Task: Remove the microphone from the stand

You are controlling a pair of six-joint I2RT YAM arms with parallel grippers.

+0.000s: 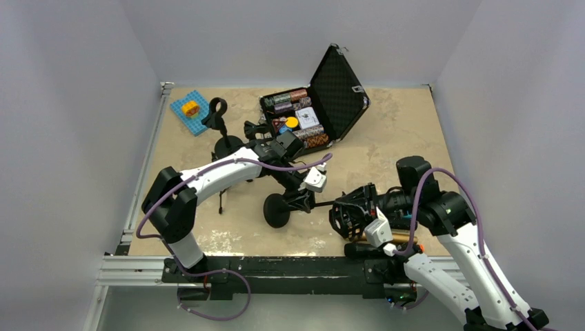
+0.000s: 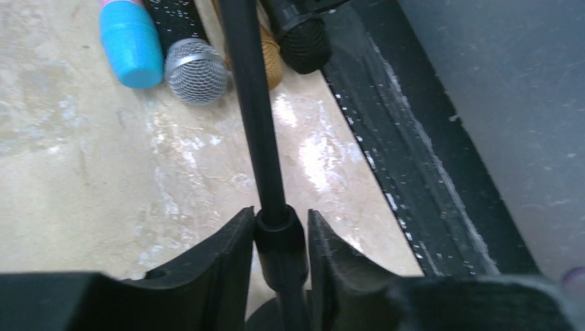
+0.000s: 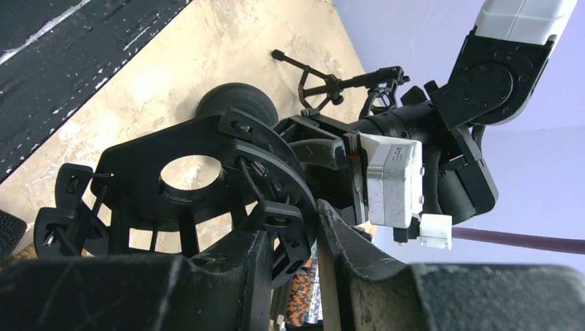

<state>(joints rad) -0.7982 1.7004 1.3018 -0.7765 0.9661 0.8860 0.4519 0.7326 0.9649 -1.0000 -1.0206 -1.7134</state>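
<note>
The black stand is held tilted off the table, its round base (image 1: 276,210) to the left and its pole (image 1: 324,204) running right to a shock mount (image 1: 350,214). My left gripper (image 1: 303,198) (image 2: 279,231) is shut on a collar of the pole (image 2: 256,117). My right gripper (image 1: 368,209) (image 3: 307,227) is shut on the mount's ring (image 3: 138,165), whose centre hole shows bare table through it. Several microphones lie on the table by the front edge: a blue one (image 2: 127,45), a silver-mesh one (image 2: 195,69), a gold one (image 2: 271,63) and a black one (image 2: 303,41).
An open black case (image 1: 338,86) with poker chips stands at the back. A blue plate with a yellow block (image 1: 190,109) lies back left. A second stand with a clip (image 1: 219,117) stands upright near it. The black rail (image 1: 276,265) (image 2: 414,172) runs along the near edge.
</note>
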